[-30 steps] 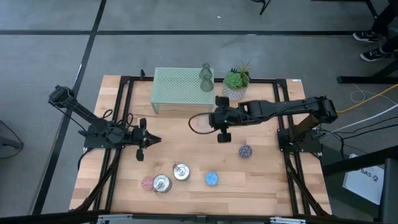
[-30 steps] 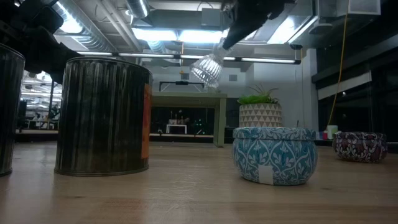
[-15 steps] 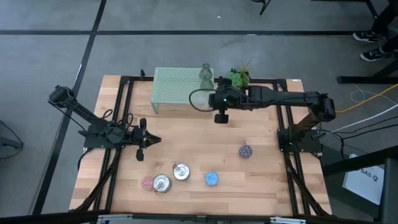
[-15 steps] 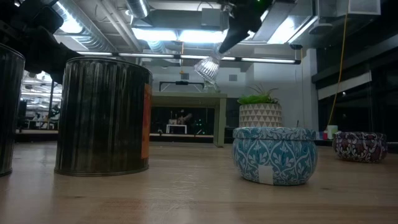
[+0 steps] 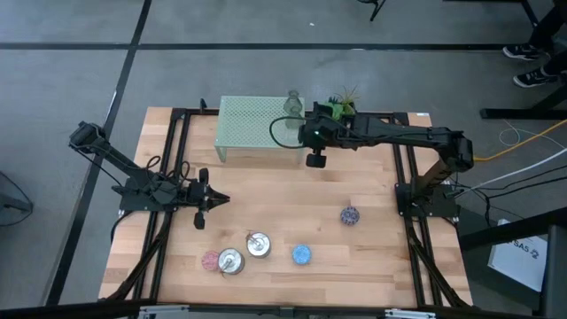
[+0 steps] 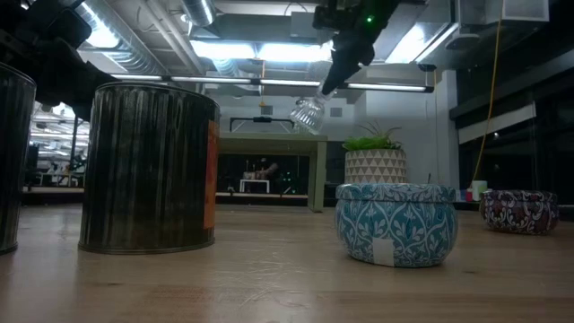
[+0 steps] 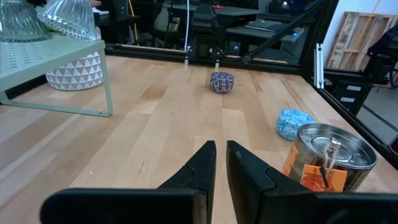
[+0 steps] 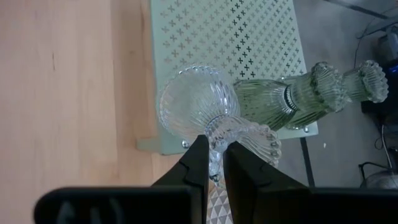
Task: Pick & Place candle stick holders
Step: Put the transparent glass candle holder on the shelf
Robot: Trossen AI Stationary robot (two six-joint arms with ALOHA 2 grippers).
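The right gripper (image 8: 212, 163), pinching the clear glass holder (image 8: 200, 112), has swung over the mesh stand (image 5: 257, 122); lower upright, beside the olive-green holder (image 8: 280, 102).

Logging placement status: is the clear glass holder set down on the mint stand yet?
No. The clear glass holder hangs tilted in the right hand, above the mint stand.

Right arm stretched long across table's far side, wrist over near-right corner of mint mesh stand (image 5: 257, 127). Right gripper (image 5: 299, 133) raised above stand edge, fingers clamped on stem of clear glass holder (image 8: 202, 112). Left arm folded low, well apart from stand toward table's left; left gripper (image 5: 213, 199) fingers nearly together, nothing between.
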